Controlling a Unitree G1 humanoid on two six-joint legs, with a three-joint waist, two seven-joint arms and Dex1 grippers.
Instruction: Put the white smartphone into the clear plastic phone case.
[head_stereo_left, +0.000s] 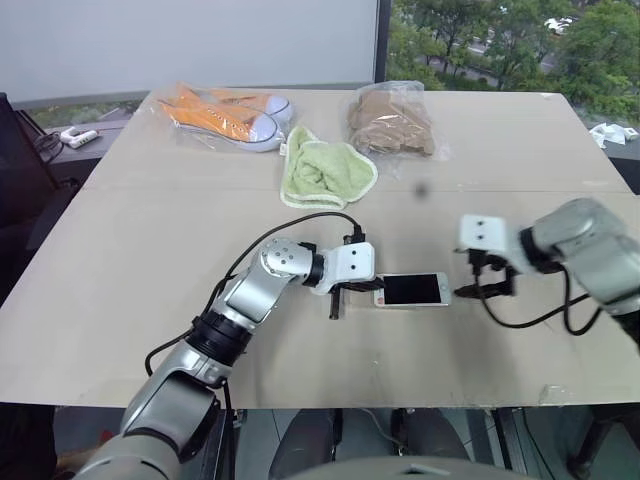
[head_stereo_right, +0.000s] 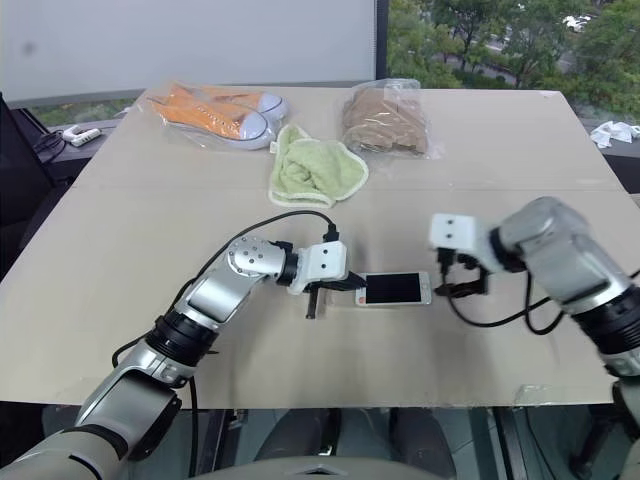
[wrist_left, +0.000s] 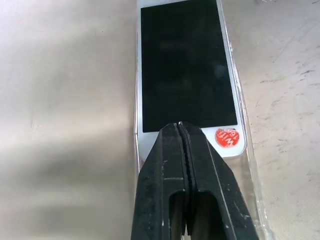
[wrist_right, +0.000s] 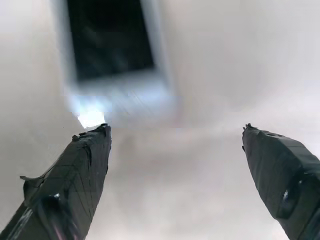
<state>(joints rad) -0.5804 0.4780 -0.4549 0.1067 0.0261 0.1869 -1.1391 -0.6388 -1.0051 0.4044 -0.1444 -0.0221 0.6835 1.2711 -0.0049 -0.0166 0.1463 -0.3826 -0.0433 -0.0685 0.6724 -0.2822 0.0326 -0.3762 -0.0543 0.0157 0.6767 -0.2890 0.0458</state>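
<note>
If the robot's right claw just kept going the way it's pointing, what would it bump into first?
Probably the bare table top. The open right gripper points steeply down, just short of the near end of the white smartphone. The phone lies slightly ahead of the fingertips, though depth is hard to judge.

The phone (head_stereo_left: 412, 290) lay flat on the table (head_stereo_left: 120, 290) in front of me, inside the case (wrist_left: 248, 165). My left gripper (head_stereo_left: 345, 292) was at its left end. My right gripper (head_stereo_left: 487, 283) was just right of it.
</note>
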